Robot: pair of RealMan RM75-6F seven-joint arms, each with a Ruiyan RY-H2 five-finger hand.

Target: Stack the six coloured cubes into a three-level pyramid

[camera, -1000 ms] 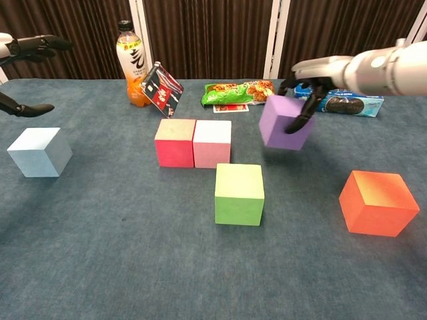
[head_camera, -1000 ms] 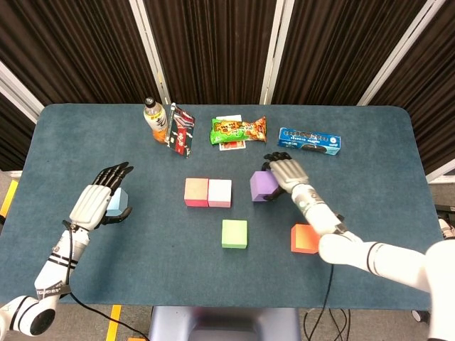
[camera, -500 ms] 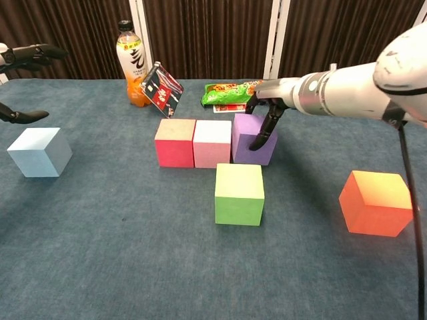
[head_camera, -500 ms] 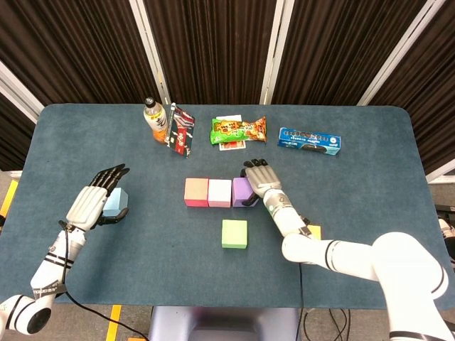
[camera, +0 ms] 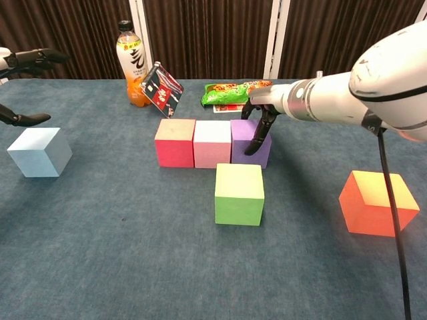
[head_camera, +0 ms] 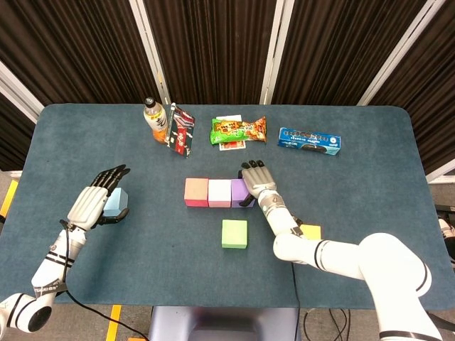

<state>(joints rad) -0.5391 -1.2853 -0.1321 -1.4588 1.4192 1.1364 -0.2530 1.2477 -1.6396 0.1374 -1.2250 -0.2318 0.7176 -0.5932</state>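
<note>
While right hand (head_camera: 254,179) grips purple cube (camera: 248,141) flush against pink cube (camera: 211,143), left hand (head_camera: 96,198) released, bare table (head_camera: 370,192) rightward.

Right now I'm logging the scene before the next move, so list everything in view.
Red cube: one, left end of the base row.
Pink cube: one, middle of the row.
Purple cube: one, right end of the row.
Green cube: one, in front of the row.
Orange cube: one, front right.
Light blue cube: one, far left.
Bottle: one, orange drink, back left.
Snack packs: red, green, blue box, along the back.
Table: blue cloth.
Left hand: over the light blue cube.
Right hand: on the purple cube.
</note>
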